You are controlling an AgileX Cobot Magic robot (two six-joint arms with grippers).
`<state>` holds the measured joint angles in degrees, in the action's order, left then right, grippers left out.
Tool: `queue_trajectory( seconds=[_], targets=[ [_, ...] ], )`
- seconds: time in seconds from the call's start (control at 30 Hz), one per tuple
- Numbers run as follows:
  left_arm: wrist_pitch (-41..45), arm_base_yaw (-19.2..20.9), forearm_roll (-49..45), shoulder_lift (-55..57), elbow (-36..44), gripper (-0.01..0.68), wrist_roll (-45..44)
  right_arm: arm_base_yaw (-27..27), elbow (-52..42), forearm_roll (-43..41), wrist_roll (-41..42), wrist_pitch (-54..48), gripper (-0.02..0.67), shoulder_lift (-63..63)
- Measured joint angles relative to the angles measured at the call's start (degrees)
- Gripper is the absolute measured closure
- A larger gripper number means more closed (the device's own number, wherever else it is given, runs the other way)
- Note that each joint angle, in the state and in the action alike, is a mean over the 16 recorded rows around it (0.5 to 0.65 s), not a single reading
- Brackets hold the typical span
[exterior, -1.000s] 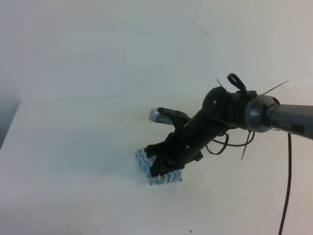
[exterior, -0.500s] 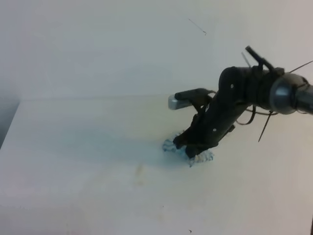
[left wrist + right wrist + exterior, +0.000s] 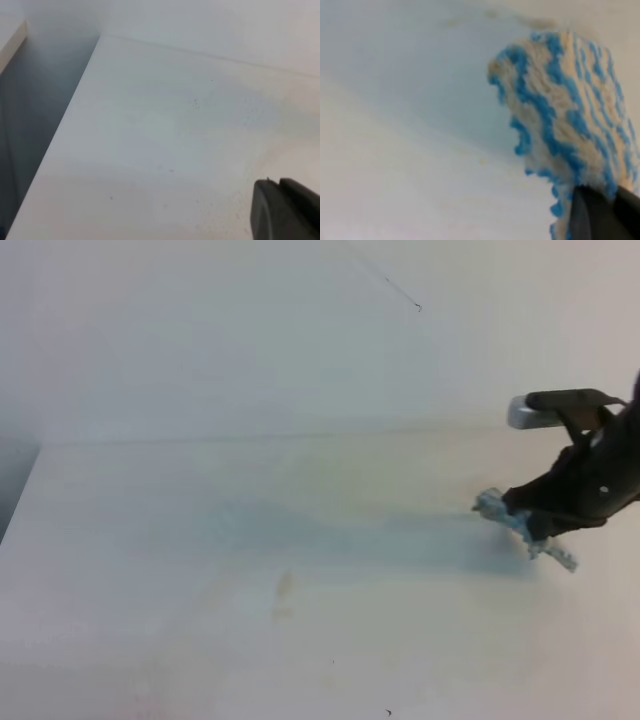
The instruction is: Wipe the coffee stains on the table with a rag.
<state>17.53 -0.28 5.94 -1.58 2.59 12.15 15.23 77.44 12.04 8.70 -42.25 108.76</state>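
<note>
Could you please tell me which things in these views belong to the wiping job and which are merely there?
Job:
rag, held in the right gripper
faint tan coffee stains
table

Merely there:
left gripper, only its tip in view
wall

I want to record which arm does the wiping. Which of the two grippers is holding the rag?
The right gripper, at the high view's right edge, is shut on the blue-and-white rag. The left gripper shows only a dark tip, with no cloth.
</note>
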Motion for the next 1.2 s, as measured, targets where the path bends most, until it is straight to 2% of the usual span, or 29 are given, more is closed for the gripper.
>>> queue_trajectory(
  seconds=[0.2,0.43,0.57,0.87,0.97,1.07,1.2],
  targets=[
    [0.0,0.0,0.0,0.0,0.0,0.672,0.0,-2.9,-6.9,1.0,0.8,3.5,0.626,-3.7],
    [0.0,0.0,0.0,0.0,0.0,0.672,0.0,-3.3,-9.0,2.6,2.8,4.9,0.606,-4.0],
    [0.0,0.0,0.0,0.0,0.0,0.672,0.0,-3.1,-9.1,4.1,4.2,5.2,0.556,-3.7],
    [0.0,0.0,0.0,0.0,0.0,0.672,0.0,-3.1,-9.1,7.3,8.3,4.6,0.39,-4.1],
    [0.0,0.0,0.0,0.0,0.0,0.672,0.0,-3.1,-9.2,8.3,9.4,4.2,0.358,-5.0],
    [0.0,0.0,0.0,0.0,0.0,0.672,0.0,-3.1,-9.2,8.8,10.1,3.6,0.369,-6.5],
    [0.0,0.0,0.0,0.0,0.0,0.672,0.0,-3.1,-9.2,9.2,10.5,3.0,0.434,-10.1]
  ],
)
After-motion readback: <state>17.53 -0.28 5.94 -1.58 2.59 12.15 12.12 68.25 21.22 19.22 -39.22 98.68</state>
